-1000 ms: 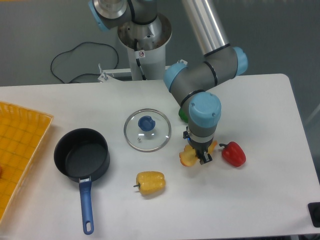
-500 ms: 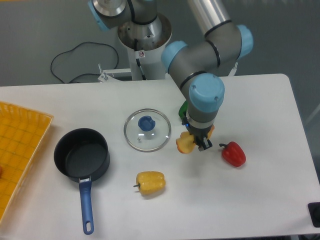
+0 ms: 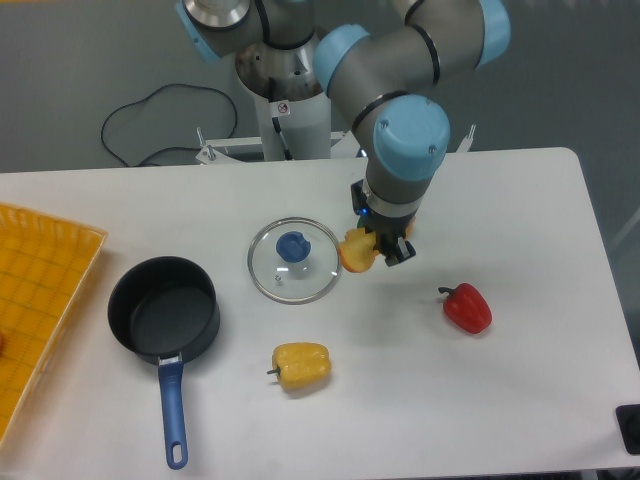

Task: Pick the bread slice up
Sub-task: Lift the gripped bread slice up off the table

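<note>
The bread slice (image 3: 354, 251) is a flat pale yellow-orange toy slice with a darker crust. It hangs tilted in the air above the table, just right of the glass lid. My gripper (image 3: 383, 247) points down and is shut on the slice's middle. The fingers are mostly hidden behind the wrist and the slice.
A glass lid with a blue knob (image 3: 294, 259) lies next to the slice. A black pan with a blue handle (image 3: 164, 320) sits at the left, a yellow pepper (image 3: 301, 366) in front, a red pepper (image 3: 467, 307) at the right. A yellow tray (image 3: 35, 300) lies at the left edge.
The gripper has risen and moved left and back with the bread slice, lifting it off the table. The green object behind the arm is now mostly hidden.
</note>
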Action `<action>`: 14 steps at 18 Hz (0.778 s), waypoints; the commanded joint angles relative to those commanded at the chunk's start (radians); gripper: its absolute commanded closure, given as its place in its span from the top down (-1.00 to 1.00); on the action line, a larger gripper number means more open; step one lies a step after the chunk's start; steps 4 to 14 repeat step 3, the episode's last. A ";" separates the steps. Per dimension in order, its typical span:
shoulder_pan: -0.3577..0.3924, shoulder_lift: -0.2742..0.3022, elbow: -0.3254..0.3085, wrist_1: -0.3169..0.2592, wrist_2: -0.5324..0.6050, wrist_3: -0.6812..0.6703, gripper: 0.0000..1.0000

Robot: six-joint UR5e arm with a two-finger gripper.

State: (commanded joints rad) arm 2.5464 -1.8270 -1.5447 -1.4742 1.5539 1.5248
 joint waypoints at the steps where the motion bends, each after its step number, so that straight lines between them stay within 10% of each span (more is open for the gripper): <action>1: 0.000 0.000 -0.003 0.002 0.000 0.000 -0.66; 14: -0.003 0.000 -0.005 0.003 -0.002 -0.005 -0.65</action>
